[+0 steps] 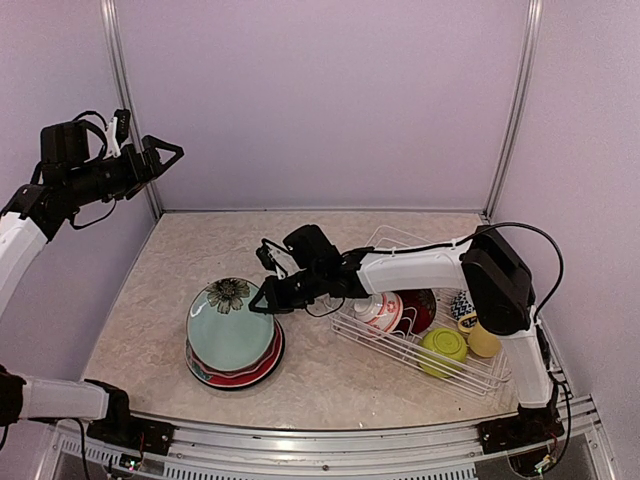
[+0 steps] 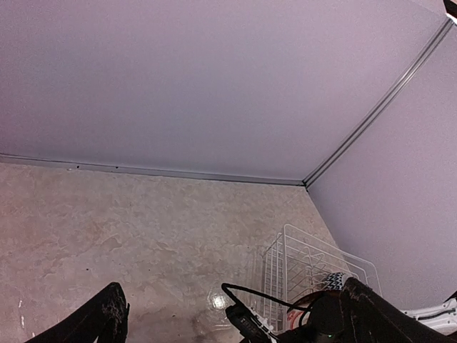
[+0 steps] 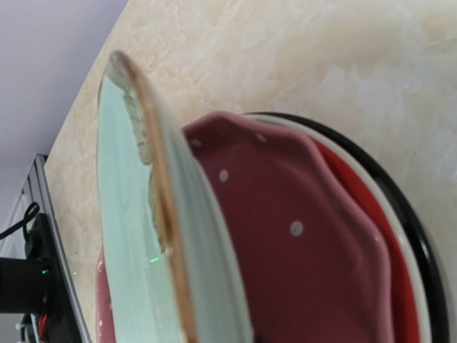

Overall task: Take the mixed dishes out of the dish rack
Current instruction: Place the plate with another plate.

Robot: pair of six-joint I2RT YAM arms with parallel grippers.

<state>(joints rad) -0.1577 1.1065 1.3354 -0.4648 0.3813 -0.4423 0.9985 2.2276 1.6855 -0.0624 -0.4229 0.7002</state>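
My right gripper (image 1: pixel 268 300) reaches left from the dish rack (image 1: pixel 490 382) and is shut on the right rim of a pale teal floral plate (image 1: pixel 228 330). That plate (image 3: pixel 128 236) tilts over a stack: a dark red dotted plate (image 3: pixel 300 236), a red one, and a black-rimmed plate (image 3: pixel 423 243) at the bottom. My own fingers are hidden in the right wrist view. In the rack are a red-white bowl (image 1: pixel 380 310), a blue-white bowl (image 1: pixel 462 303), a lime green bowl (image 1: pixel 443 345) and a pale yellow mug (image 1: pixel 485 342). My left gripper (image 1: pixel 165 155) hangs open, high at the far left, holding nothing.
The white wire rack (image 2: pixel 314 261) stands at the right, close to the right wall. The plate stack sits at the left front of the beige tabletop. The right arm's black cable (image 2: pixel 246 304) shows in the left wrist view. Lilac walls enclose the back and sides.
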